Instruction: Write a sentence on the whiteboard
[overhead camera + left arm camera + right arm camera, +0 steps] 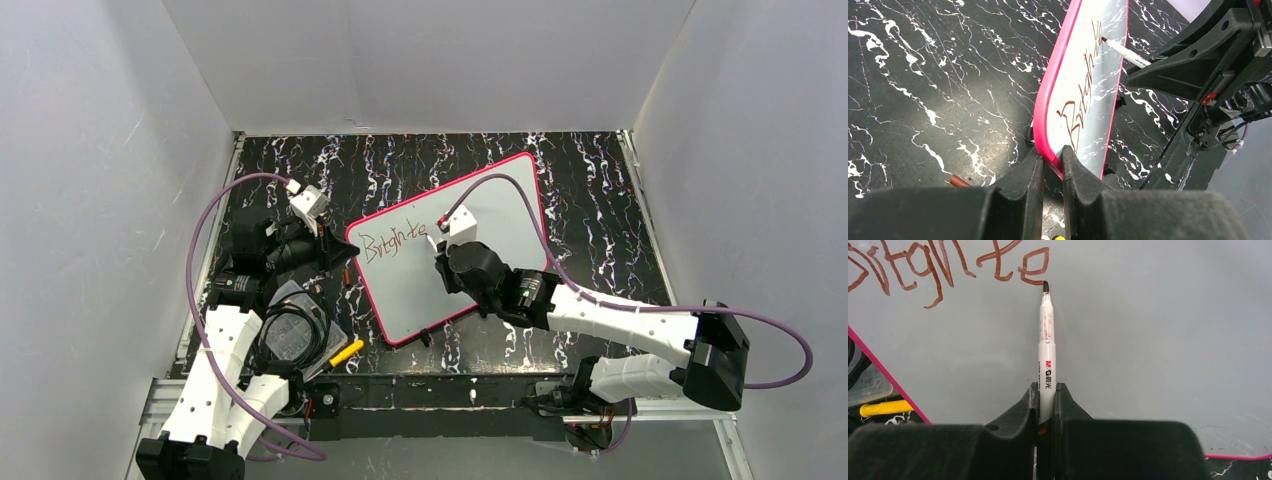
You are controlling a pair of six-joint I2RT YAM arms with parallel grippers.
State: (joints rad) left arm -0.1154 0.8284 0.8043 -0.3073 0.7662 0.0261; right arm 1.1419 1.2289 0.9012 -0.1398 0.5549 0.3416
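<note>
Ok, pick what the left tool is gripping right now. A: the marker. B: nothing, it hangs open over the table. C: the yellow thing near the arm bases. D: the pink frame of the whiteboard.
D: the left wrist view shows the left tool pinched on the pink frame of the whiteboard, while the marker sits in the right tool.

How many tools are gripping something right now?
2. The left tool clamps the edge of the whiteboard; the right tool holds the marker, tip at the last letter of the sentence.
</note>
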